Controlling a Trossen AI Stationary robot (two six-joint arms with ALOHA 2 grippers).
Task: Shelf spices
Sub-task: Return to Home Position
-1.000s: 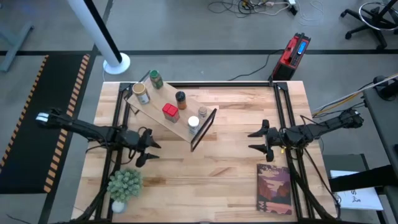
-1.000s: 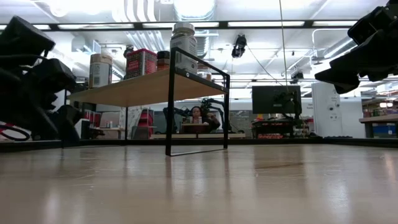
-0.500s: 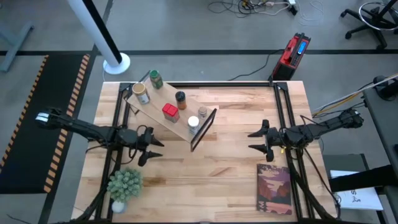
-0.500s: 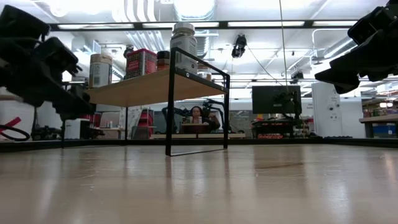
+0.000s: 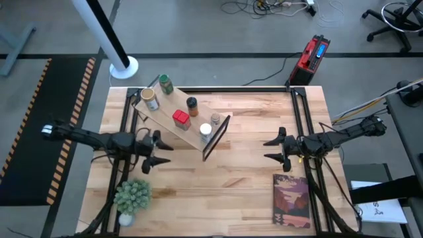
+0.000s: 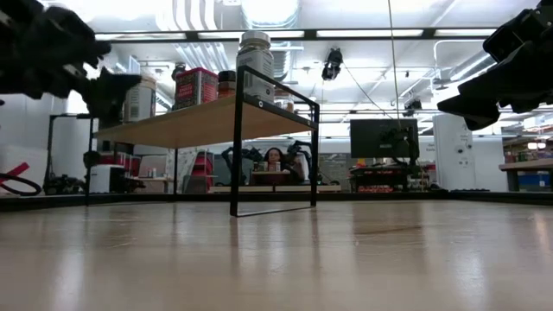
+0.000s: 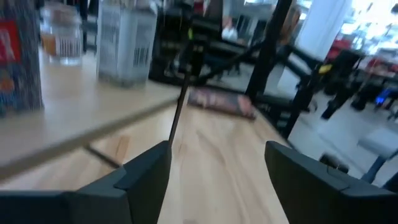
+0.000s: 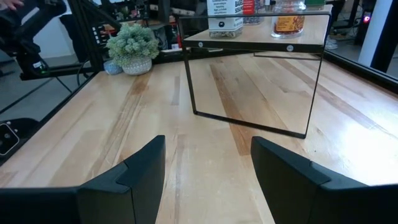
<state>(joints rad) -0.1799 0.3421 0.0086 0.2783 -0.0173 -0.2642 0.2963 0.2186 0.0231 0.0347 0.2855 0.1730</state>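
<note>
The shelf [image 5: 182,119], a pale plank on a thin black frame [image 8: 252,93], runs diagonally across the table's far left. On it stand the spices: green-lidded jar [image 5: 165,84], tan-topped jar [image 5: 151,99], dark-lidded jar [image 5: 192,104], red tin [image 5: 180,119], white-lidded jar [image 5: 205,131] and small silvery-topped jar [image 5: 215,119]. My left gripper [image 5: 160,154] hovers open near the shelf's near side, roughly level, nothing between its fingers [image 7: 146,174]. My right gripper [image 5: 269,149] hangs open at the right, pointing toward the shelf's framed end.
A green potted plant [image 5: 132,196] stands at the near left corner, just in front of my left arm. A book [image 5: 291,201] lies at the near right. Black rails [image 5: 301,112] run along both table sides. Bare tabletop [image 5: 228,178] lies between the grippers.
My left gripper has risen and tipped its fingers up from slanting down to about level. The spices and shelf have stayed put.
</note>
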